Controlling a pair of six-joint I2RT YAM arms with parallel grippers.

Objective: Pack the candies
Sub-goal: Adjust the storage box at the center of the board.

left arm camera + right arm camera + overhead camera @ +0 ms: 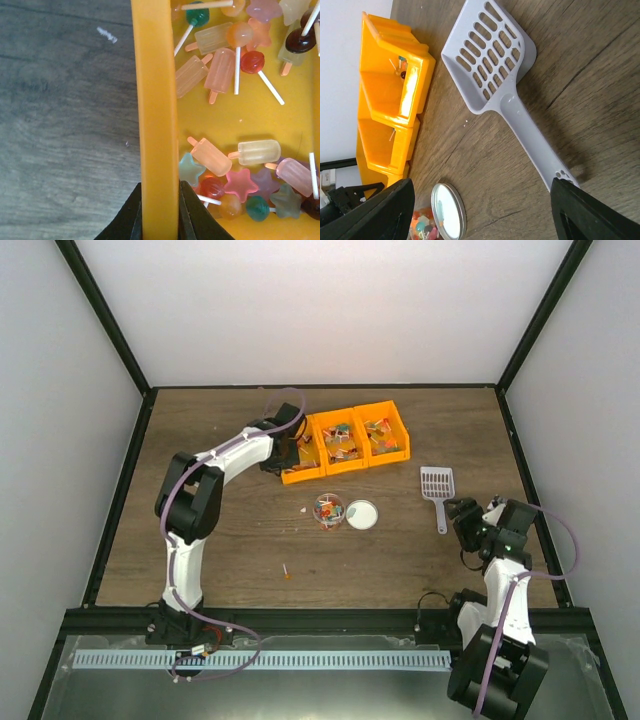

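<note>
Many tiny candies [220, 75], shaped like lollipops, ice pops and stars, lie in the orange three-part bin [345, 440]. My left gripper [283, 455] is at the bin's left end. In the left wrist view it [160, 187] is shut on the bin's wall [157, 100], one finger inside and one outside. A small clear cup [328, 510] holding candies stands in front of the bin, its round lid [362, 514] flat beside it. My right gripper [470, 525] is open and empty, next to the handle end of the grey slotted scoop [438, 490].
In the right wrist view the scoop [490, 65] lies flat, its handle ending by my right finger [590, 215]. The lid [448, 210], cup [422, 227] and bin [390, 110] show to the left. Two loose candies [287, 573] lie on the wooden table [220, 540].
</note>
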